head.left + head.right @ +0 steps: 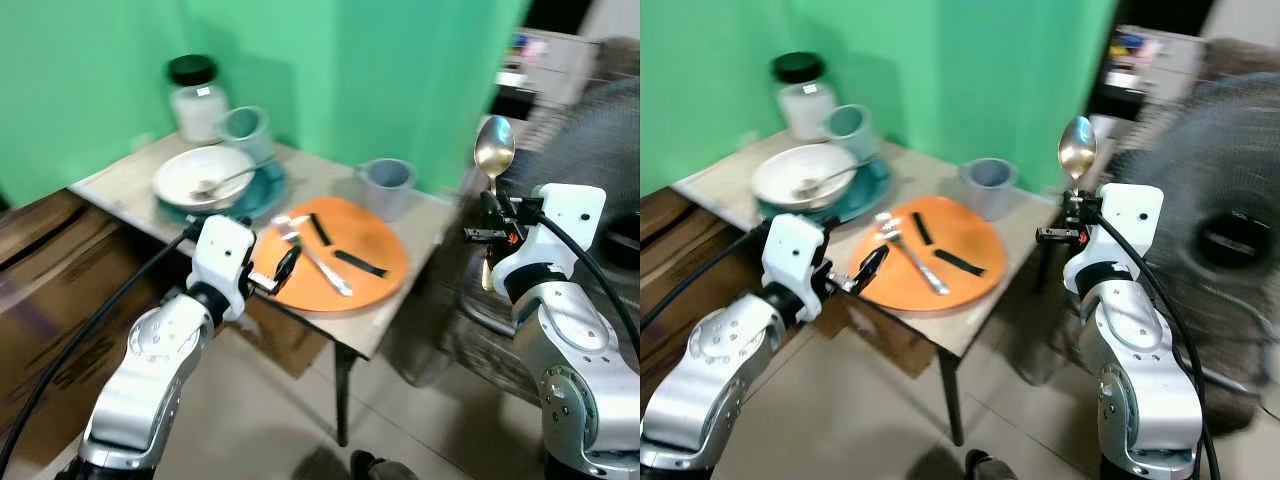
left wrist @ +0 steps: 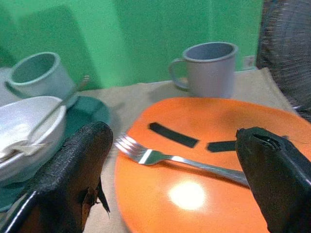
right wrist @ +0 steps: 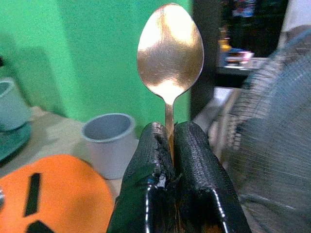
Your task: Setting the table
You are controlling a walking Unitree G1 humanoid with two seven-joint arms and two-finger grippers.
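Beside the table point(image 1: 400, 330), the right pincer point(image 3: 170, 145) clamps a spoon point(image 3: 170, 53), handle hidden; left pincer point(image 2: 175, 194) released.

We see a small beige table point(image 1: 330, 180) against the green wall, carrying an orange plate point(image 1: 375, 240), a grey mug point(image 1: 387, 186), a teal plate point(image 1: 262, 195), a pale mug point(image 1: 247, 130) and a black-lidded jar point(image 1: 196, 98).
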